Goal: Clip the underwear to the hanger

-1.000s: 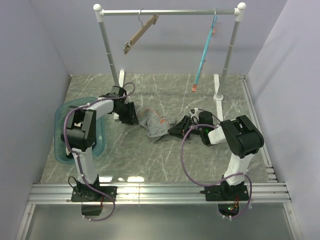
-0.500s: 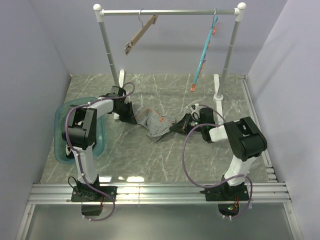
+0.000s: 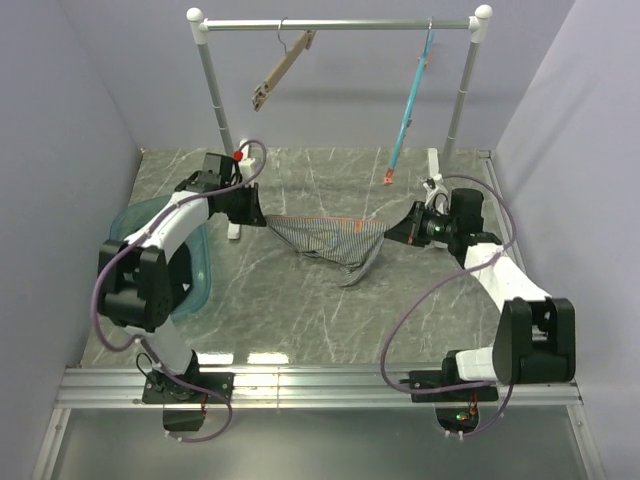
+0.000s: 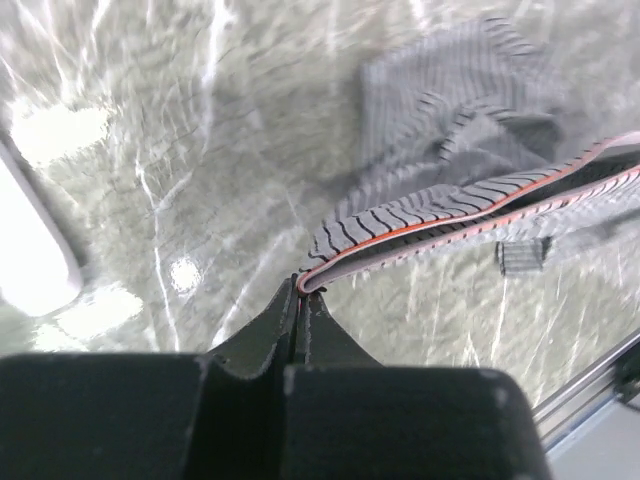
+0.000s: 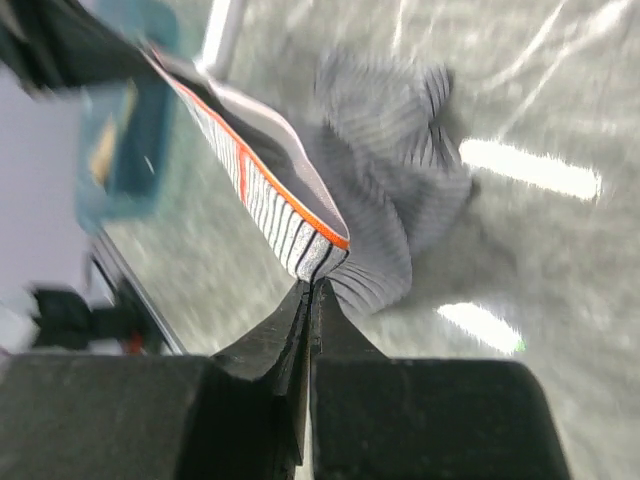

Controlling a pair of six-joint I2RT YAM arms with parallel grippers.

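**Waistband stretched between both my grippers**

I had the underwear (image 3: pixel 335 238) held at its two ends. My left gripper (image 3: pixel 260 213) was pinched tight on one corner of the orange-edged waistband, and my right gripper (image 3: pixel 398 226) was pinched tight on the other. Each wrist view showed my fingertips closed on the folded band. The band ran nearly straight between my fingers, above the marble table (image 3: pixel 300 320). The striped legs sagged below it towards the table top; I could not tell whether the lowest fold touched.

I judged the cloth light, soft and limp, with no shape of its own, so it would droop wherever I let go. The waistband was the firmest part and the right place to hold, since the clips must bite there. It looked elastic, so too much pull might slip it from my pads.

A second before, the briefs lay bunched on the table with my two grippers close together over them. Since then my arms had swung apart and drawn the bundle out into a line. The wooden hanger (image 3: pixel 283 65) hung tilted on the rail (image 3: pixel 340 24), well behind the underwear, as before.
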